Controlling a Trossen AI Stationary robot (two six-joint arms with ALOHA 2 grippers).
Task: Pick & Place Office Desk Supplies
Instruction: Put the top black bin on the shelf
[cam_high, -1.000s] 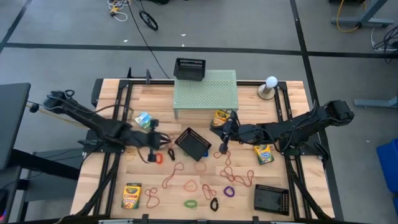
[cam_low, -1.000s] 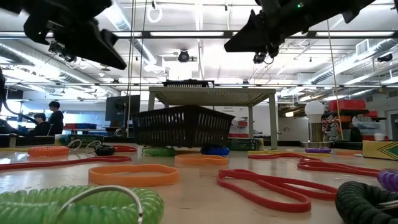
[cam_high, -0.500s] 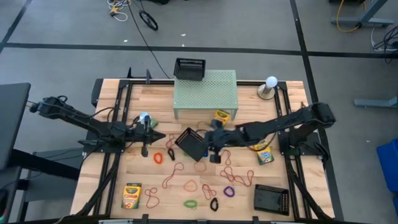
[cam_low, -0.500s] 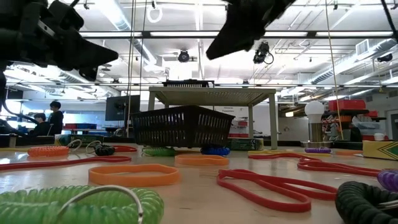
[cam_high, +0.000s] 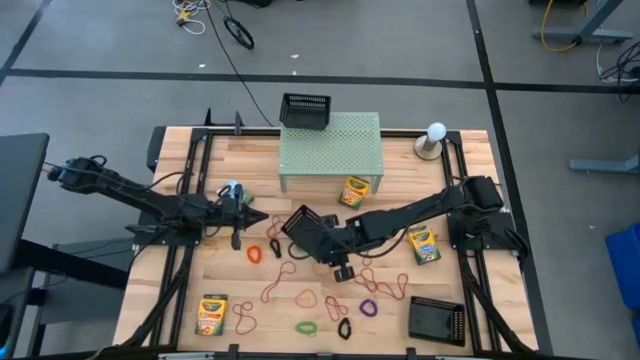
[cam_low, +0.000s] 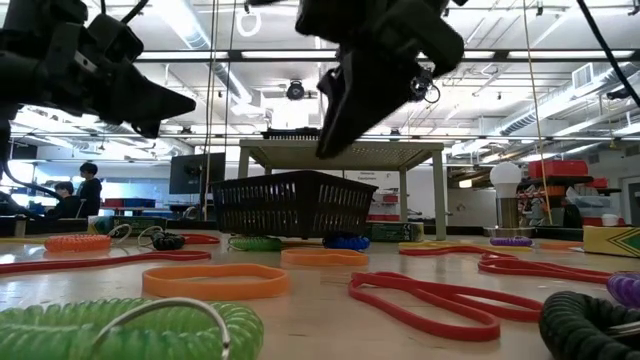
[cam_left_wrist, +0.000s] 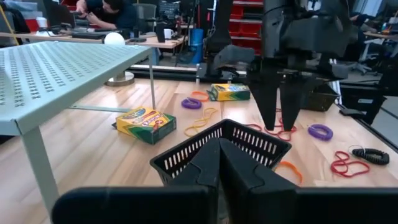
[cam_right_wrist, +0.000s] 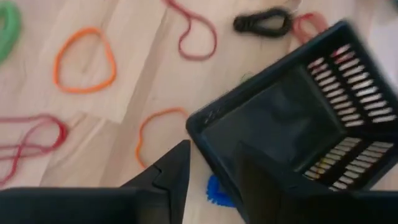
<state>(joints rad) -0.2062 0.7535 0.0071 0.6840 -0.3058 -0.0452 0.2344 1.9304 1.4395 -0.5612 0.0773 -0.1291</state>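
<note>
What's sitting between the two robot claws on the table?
The black mesh tray lies between the left gripper and the right gripper, seen in the high view.

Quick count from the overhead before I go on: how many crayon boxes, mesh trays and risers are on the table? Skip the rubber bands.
crayon boxes: 4 (one partly hidden beside the left arm)
black mesh trays: 3
green riser: 1
Total: 8
</note>
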